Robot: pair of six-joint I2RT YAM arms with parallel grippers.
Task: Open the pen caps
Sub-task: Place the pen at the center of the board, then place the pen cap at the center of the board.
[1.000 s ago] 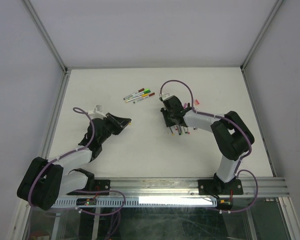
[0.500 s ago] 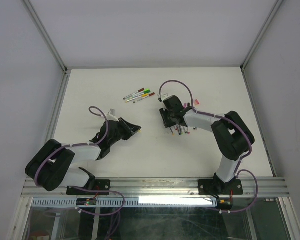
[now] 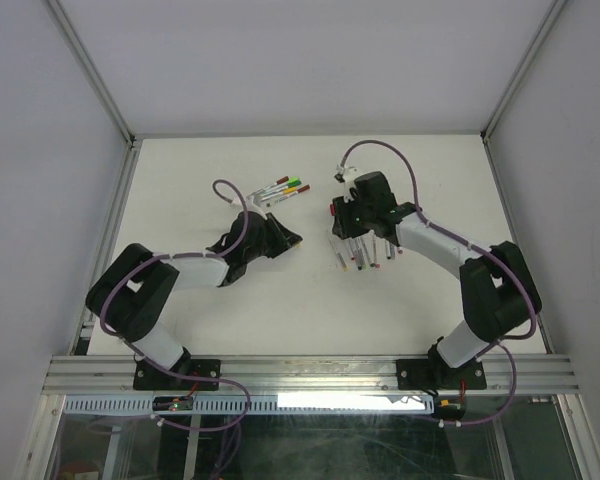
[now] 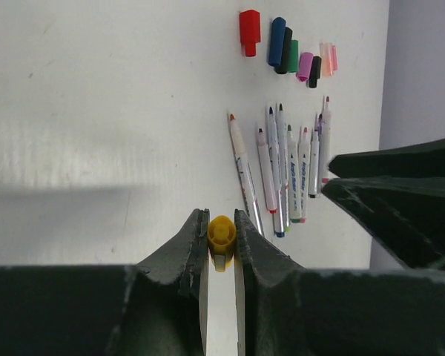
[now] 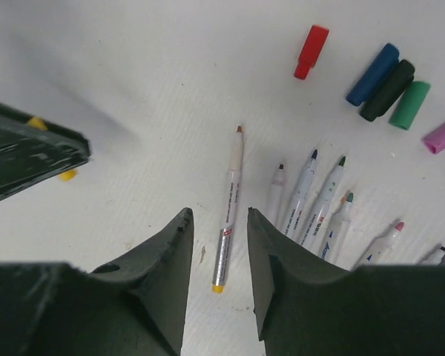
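Left gripper [image 4: 220, 222] is clamped on the stubby yellow plastic cap [image 4: 222, 234] and has swung in from the table's left side toward the middle. Right gripper [image 5: 219, 219] has spread its jaws and lifted. The slim white-barrelled, yellow-ended pen [image 5: 233, 167] lies flat on the white table [image 5: 133, 67] beside the uncapped pens [image 5: 302, 189], so one more is opened. Beyond lie the loose coloured caps [image 4: 285, 52], and a still-capped bunch of pens [image 3: 280, 188] is farthest.

Lab test cell: white walls [image 3: 280, 60], aluminium frame [image 3: 310, 372]
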